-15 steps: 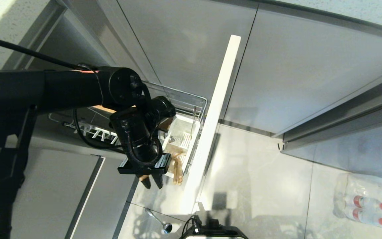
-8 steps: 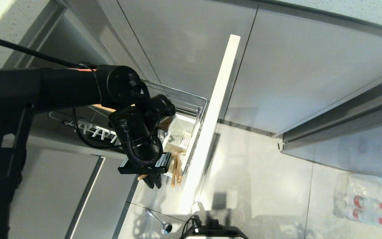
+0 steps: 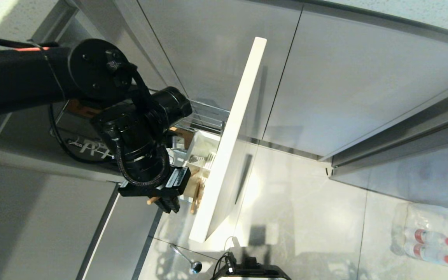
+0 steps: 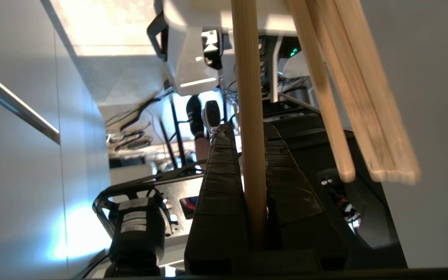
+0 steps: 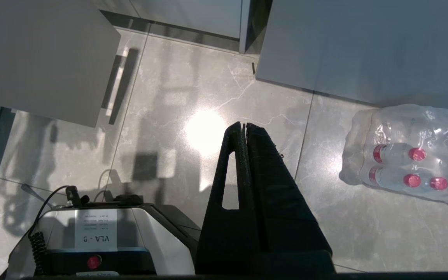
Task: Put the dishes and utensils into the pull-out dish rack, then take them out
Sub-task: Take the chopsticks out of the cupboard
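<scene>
The left pincer (image 3: 168, 204) hangs at the near end of the pull-out chrome wire dish rack (image 3: 204, 116), just beside its white front panel (image 3: 228, 144), fingers pointing down toward the floor. It is clenched on one thin light-brown wooden chopstick (image 4: 249, 128); in the left wrist view the stick runs straight between the two black fingers (image 4: 218, 182) and out past their tips. In the head view a short end of that stick pokes out beside the pincer. More light-brown wooden sticks (image 3: 196, 192) lean out of the white plastic utensil caddy (image 3: 202, 149), close beside the held one but free of the fingers. A long slim metal spoon (image 3: 187, 258) lies on the grey tiled floor (image 3: 305, 217) below the rack, well apart from the pincer. The right pincer (image 5: 244, 126) is parked high above the floor with its fingers pressed together, empty. A shrink-wrapped pack of red-capped water bottles (image 5: 406, 167) lies on the tiles nearby.
</scene>
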